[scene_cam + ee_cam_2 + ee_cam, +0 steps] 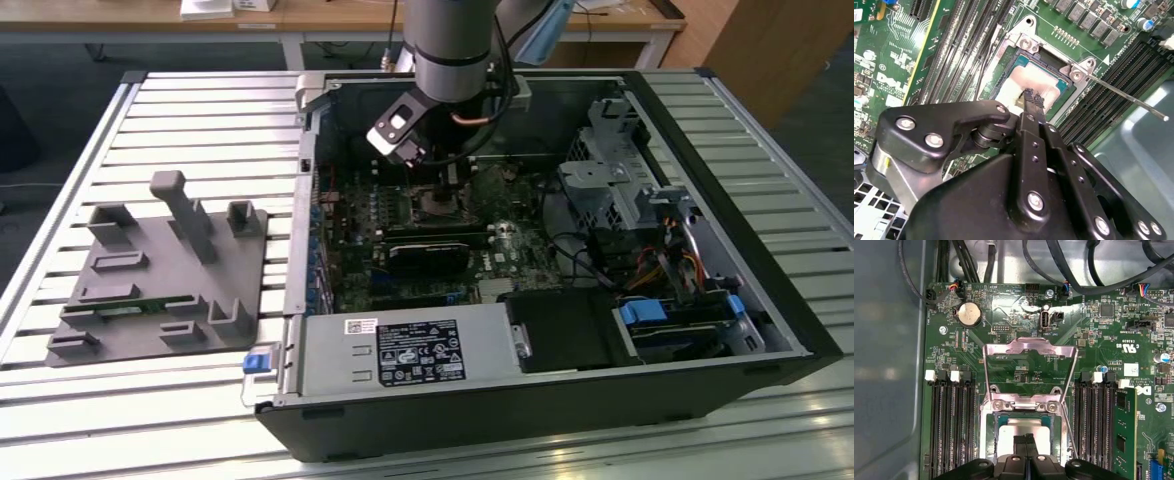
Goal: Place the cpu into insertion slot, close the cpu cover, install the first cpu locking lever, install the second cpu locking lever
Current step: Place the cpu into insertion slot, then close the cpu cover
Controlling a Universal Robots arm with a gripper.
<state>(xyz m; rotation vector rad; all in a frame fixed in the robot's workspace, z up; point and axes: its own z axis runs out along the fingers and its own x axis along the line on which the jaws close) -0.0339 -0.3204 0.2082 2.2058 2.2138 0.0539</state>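
My feed from the first wrist view: the gripper (1026, 440), fingers pressed together, hangs over the cpu (1024, 426), which lies flat in the insertion slot (988, 435). I cannot tell whether the tips touch the chip. The cpu cover (1029, 344) stands swung open beyond the socket, with the green motherboard (1004, 305) visible through its window. A thin lever rod (1068, 430) slants beside the socket. Black memory slots (951, 425) flank both sides; a coin battery (968, 314) and dark cables (1069, 265) lie farther off.
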